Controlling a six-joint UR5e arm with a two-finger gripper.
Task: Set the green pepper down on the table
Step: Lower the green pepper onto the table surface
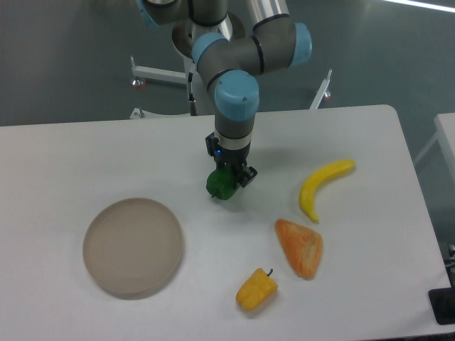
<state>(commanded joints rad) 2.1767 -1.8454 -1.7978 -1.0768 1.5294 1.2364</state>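
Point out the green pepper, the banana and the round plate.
green pepper [221,185], fixed camera, its glossy side below the gripper
banana [318,187], fixed camera, mid-curve
round plate [133,246], fixed camera, its bare centre

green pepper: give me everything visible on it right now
The green pepper is small, glossy, dark green and lumpy. It sits in the claw, whose fingers close on its upper right side and hide that part. It is over bare white table, right of the round beige plate. Whether it touches the tabletop cannot be told.
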